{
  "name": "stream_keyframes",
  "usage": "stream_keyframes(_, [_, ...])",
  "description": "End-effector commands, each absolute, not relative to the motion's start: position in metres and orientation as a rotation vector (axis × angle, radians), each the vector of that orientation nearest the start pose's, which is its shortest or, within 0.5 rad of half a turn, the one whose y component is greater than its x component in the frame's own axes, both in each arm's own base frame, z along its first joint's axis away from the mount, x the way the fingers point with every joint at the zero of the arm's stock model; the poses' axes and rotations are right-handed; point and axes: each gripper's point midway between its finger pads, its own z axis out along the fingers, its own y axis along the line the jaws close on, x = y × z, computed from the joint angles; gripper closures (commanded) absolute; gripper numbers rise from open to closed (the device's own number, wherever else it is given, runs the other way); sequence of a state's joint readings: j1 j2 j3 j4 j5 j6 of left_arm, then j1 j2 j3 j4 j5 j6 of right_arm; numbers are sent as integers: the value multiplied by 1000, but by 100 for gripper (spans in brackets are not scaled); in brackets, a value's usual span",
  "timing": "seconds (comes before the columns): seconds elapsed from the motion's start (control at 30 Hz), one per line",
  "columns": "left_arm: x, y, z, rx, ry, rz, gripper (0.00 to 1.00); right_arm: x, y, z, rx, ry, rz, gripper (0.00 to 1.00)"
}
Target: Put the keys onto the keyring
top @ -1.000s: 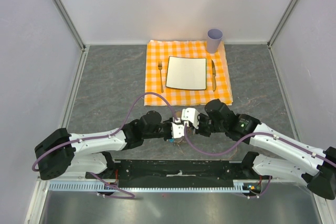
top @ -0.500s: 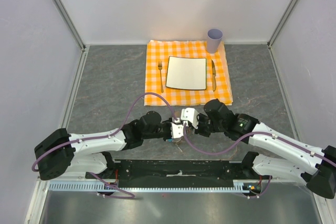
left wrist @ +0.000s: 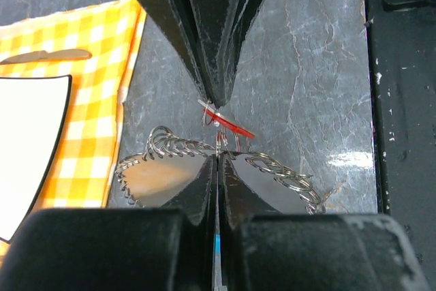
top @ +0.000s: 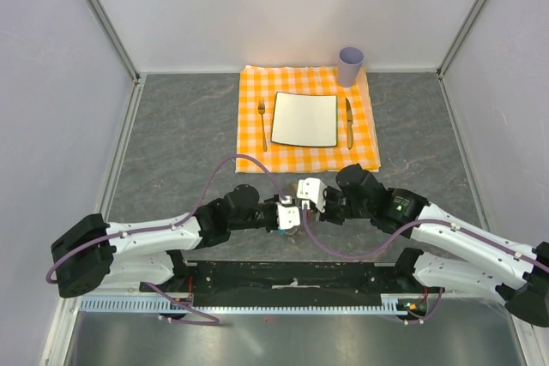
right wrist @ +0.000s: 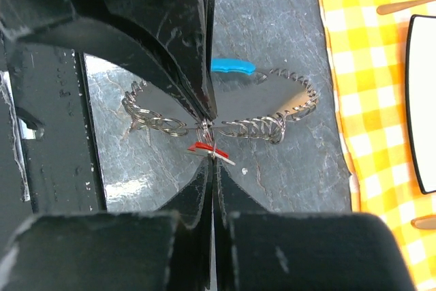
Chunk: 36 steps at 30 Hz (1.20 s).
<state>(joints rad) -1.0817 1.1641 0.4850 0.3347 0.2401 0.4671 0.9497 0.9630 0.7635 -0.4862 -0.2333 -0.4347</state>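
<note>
Both grippers meet tip to tip low over the dark table near its front edge. The keyring [left wrist: 174, 149], a silvery chain-like loop, hangs above the table; its blue tab [right wrist: 232, 67] shows in the right wrist view. My left gripper [left wrist: 218, 155] is shut on a thin ring of the keyring. The tiny red key [left wrist: 230, 126] hangs between the two tips. My right gripper [right wrist: 212, 161] is shut on the red key [right wrist: 204, 147] at its small ring. In the top view the left gripper [top: 293, 220] and the right gripper [top: 298, 208] hide the key.
An orange checked cloth [top: 253, 92] lies at the back with a white square plate [top: 305, 119], a fork [top: 262, 123], a knife [top: 349, 123] and a lilac cup [top: 350, 65]. The black base rail [top: 292, 276] runs along the near edge.
Both grippers stay shut and tip to tip. The left arm has shifted slightly left and toward the near edge; the keyring has barely moved.
</note>
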Motion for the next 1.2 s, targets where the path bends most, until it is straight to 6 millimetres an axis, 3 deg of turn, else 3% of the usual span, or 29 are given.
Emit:
stream_keyframes(0.0, [151,-339,173,1387,1129,-654,98,149,251,177,-1523,1599,543,100])
stream_keyframes(0.23, [148,-327,182,1352,1103,-642,98,144,249,195,-1557,1555,552,100])
stream_keyframes(0.47, [145,-327,183,1356,1091,-654,98,142,255,200,-1563,1517,580,100])
stream_keyframes(0.87, [142,-334,183,1366,1081,-695,98,141,269,191,-1556,1499,642,100])
stream_keyframes(1.17, [146,-334,184,1348,1090,-681,98,141,265,179,-1564,1531,630,100])
